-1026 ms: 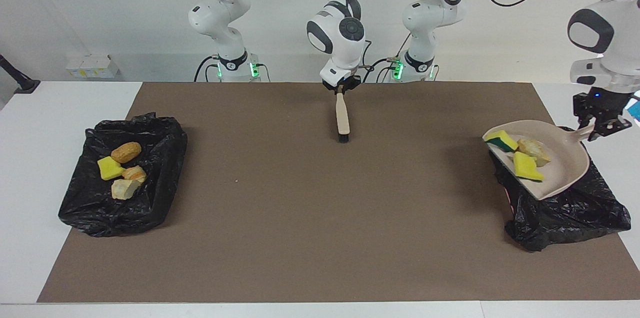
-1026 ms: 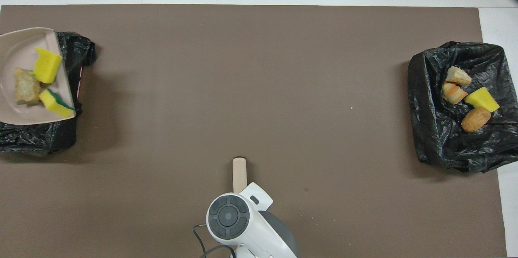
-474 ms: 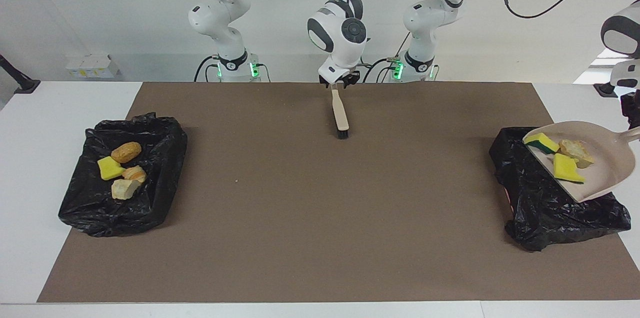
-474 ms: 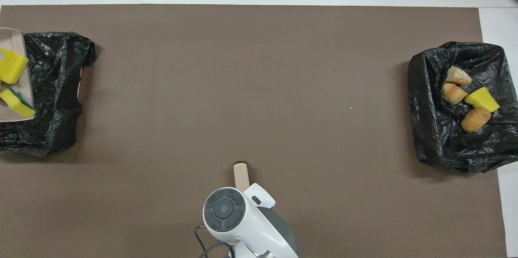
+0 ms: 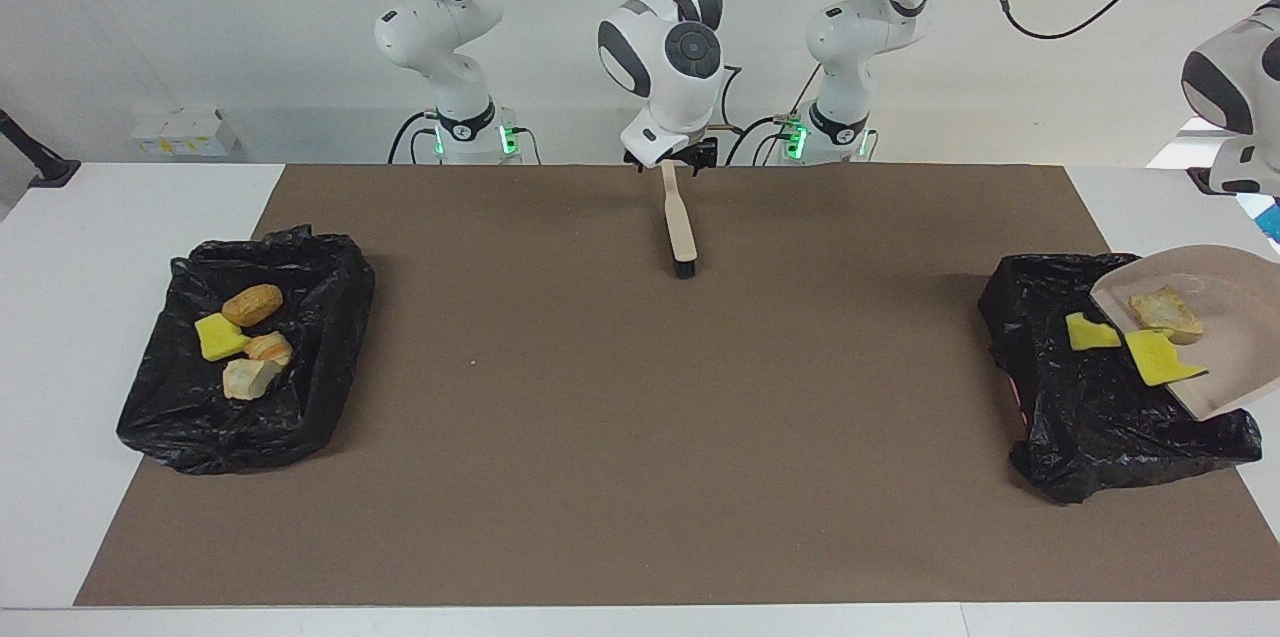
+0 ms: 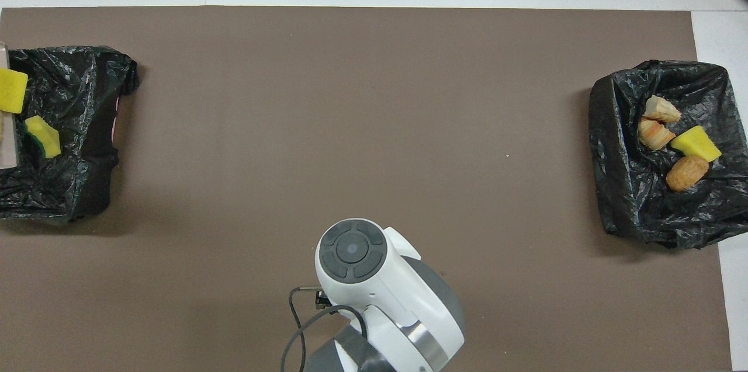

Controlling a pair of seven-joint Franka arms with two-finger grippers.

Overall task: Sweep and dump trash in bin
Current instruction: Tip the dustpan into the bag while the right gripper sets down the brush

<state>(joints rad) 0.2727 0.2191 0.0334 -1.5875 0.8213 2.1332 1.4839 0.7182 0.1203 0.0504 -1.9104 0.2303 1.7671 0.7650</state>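
Observation:
My left arm holds the beige dustpan [image 5: 1225, 367] tilted over the black-lined bin [image 5: 1050, 417] at its end of the table; its gripper is off the frame's edge. A beige chunk [image 5: 1165, 312] lies in the pan, a yellow sponge [image 5: 1160, 359] sits at its lip, and a green-backed sponge [image 5: 1088, 332] [image 6: 44, 136] lies in the bin. My right gripper [image 5: 668, 160] is open above the wooden handle of the brush [image 5: 680, 227], which lies on the mat. In the overhead view the right arm hides the brush.
A second black-lined bin [image 5: 330, 267] [image 6: 619, 185] at the right arm's end holds a golden-brown roll [image 5: 252, 304], a yellow sponge [image 5: 220, 337] and two pale chunks [image 5: 250, 377]. A brown mat [image 5: 640, 437] covers the table.
The dustpan moved outward over its bin and tipped steeper; the green-backed sponge slid off into the bin. The left gripper left the frame. The right gripper opened, let go of the brush and rose off it.

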